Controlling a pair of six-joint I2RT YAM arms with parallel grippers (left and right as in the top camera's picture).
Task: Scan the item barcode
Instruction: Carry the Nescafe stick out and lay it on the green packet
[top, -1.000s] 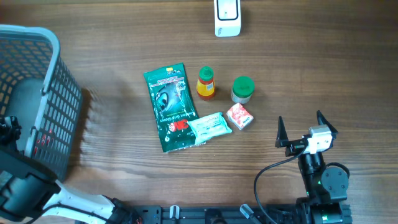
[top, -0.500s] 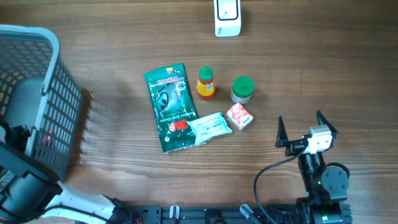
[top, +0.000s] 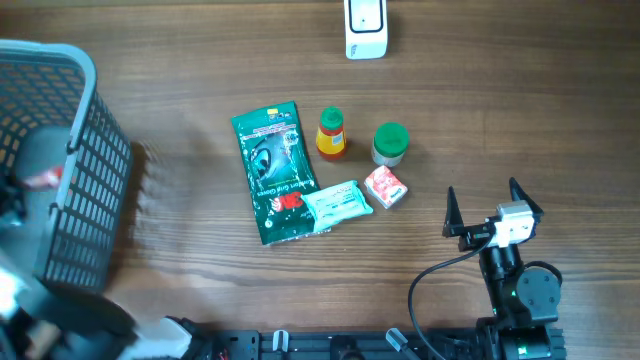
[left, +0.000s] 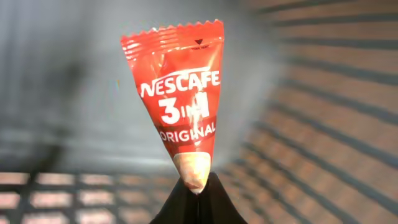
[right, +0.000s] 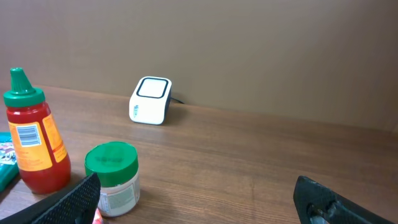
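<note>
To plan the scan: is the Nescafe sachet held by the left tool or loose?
Held. The left tool is shut on the lower tip of the Nescafe sachet, pinching it upright.

The overhead camera looks straight down on the worktop. The left wrist camera sits close inside the basket. The right wrist camera faces low toward the scanner, also seen overhead.

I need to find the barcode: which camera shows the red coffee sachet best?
Left wrist: the sachet shows large, print readable, pinched at its tip by the left gripper. Overhead gives only a red blur inside the basket. Right wrist misses it.
</note>
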